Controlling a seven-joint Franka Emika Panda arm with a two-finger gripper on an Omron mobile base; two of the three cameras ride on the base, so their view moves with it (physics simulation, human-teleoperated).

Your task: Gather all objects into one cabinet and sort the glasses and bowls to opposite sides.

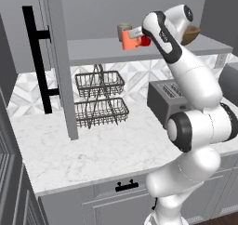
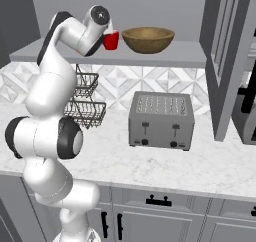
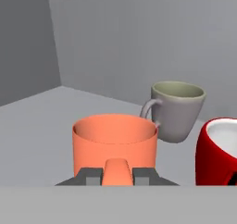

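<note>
On the cabinet shelf [image 1: 102,49] stand three upright cups, mouths up, and one wooden bowl [image 2: 148,39]: the gripper [image 3: 117,174] is clamped on the handle of the orange mug [image 3: 115,144], with the grey mug [image 3: 178,109] and red cup [image 3: 216,151] just beside it.

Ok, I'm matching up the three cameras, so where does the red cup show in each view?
Left base view: red cup on the cabinet shelf, just right of the orange mug, partly behind the arm.
Right base view: red cup upper middle, on the shelf left of the wooden bowl.
Hand view: red cup at the right edge, beside the grey mug.
Shared landmark: the shelf.
</note>
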